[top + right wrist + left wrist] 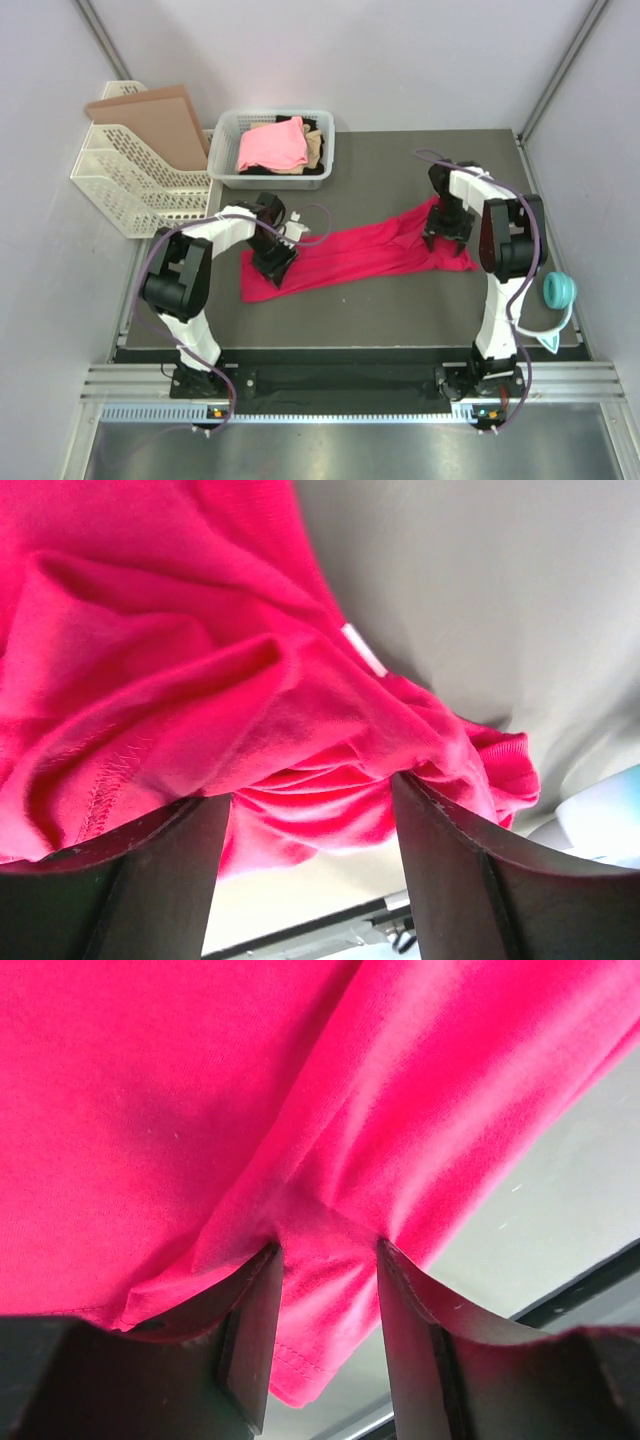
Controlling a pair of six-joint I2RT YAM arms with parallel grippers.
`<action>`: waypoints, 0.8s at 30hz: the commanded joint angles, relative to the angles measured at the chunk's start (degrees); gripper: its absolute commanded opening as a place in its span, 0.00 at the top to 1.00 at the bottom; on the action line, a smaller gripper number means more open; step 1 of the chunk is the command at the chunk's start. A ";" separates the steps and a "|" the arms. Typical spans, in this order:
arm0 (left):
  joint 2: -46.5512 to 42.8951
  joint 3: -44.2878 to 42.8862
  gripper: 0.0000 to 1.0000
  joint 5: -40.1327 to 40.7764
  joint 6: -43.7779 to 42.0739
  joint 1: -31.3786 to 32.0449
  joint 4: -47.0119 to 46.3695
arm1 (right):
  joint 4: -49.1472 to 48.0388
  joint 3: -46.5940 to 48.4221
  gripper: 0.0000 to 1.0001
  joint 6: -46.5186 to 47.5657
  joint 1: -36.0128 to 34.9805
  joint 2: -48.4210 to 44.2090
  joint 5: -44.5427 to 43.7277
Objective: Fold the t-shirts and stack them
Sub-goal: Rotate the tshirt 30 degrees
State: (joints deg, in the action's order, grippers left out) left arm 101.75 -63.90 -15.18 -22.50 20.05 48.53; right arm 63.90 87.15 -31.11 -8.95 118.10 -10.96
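Note:
The crimson-magenta t-shirt lies stretched out in a long band across the dark table mat. My left gripper is down on its left end. In the left wrist view the jaws stand apart over the hem, and the gripper has the cloth bulging between them. My right gripper is on the shirt's right end. Its jaws stand wide apart, and the gripper is over bunched folds with a white label. The light pink shirt, the tan shirt and the black shirt lie in the basket.
The white basket stands at the back centre-left. White mesh racks with a brown board stand at the back left. A teal object lies on the mat at the right. Grey walls close in on the sides.

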 commanded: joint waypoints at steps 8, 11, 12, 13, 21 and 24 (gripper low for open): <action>-3.22 -4.39 0.52 -2.58 1.50 -3.69 1.37 | -8.26 4.61 0.32 -0.09 1.49 -2.77 -9.51; -7.61 -5.00 0.51 -3.62 -0.17 -10.02 4.28 | -7.83 4.34 0.31 -0.09 -0.10 -6.56 -10.04; -10.06 -5.79 0.51 -4.50 -0.52 -13.25 6.29 | -7.65 4.34 0.30 0.00 -0.80 -7.35 -10.22; -11.22 -5.89 0.50 -4.68 -1.22 -14.59 7.09 | -7.39 4.51 0.30 -0.09 -1.07 -9.10 -10.57; -11.51 -0.53 0.49 -8.19 3.95 -16.63 6.84 | -4.49 4.43 0.25 -0.44 -6.51 -15.79 -16.01; -7.63 -0.61 0.51 -10.83 6.76 -16.63 6.66 | -3.61 2.68 0.25 -0.70 -8.45 -18.69 -17.34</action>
State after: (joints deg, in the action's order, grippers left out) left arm 89.01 -65.84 -21.26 -19.97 3.33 54.22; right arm 59.16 90.76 -31.09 -14.57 104.18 -24.01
